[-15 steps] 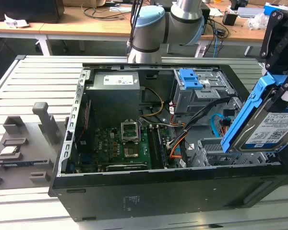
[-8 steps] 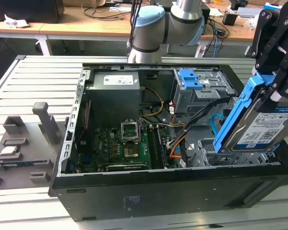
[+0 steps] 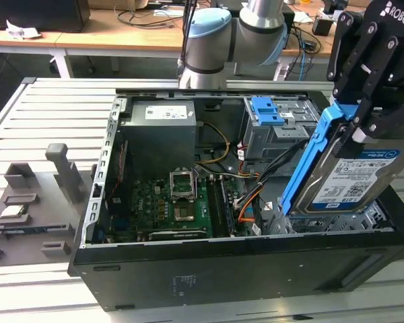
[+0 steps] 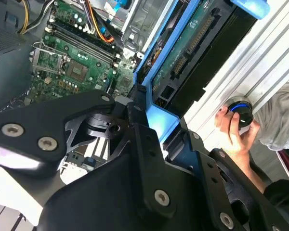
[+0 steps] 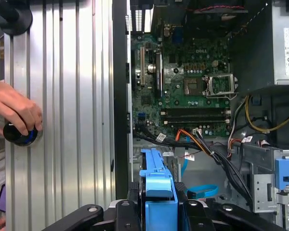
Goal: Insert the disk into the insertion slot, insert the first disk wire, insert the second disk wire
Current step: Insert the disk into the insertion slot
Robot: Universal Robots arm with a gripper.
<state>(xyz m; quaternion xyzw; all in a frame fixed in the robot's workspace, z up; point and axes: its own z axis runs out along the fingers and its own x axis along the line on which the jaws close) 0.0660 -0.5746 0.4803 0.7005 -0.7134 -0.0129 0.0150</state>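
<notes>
My tool [image 3: 358, 128] is clamped on the disk [image 3: 353, 171], pinching its blue caddy at the upper end. The disk stands on edge and tilted. Its long axis runs steeply down toward the open case [image 3: 188, 276], label facing outward. Its lower end hangs above the case rim at the corner on the exterior view's right, over the slot [image 3: 377, 217], not seated. The taller cage [image 3: 276, 131] stands just behind it, and loose wires [image 3: 246, 202] crowd the motherboard side. My arm [image 3: 215, 33] reaches over the case's far edge. On the counter [image 5: 62, 96] beside the case, a person's hand [image 5: 14, 108] rests on a round knob [image 5: 20, 134].
</notes>
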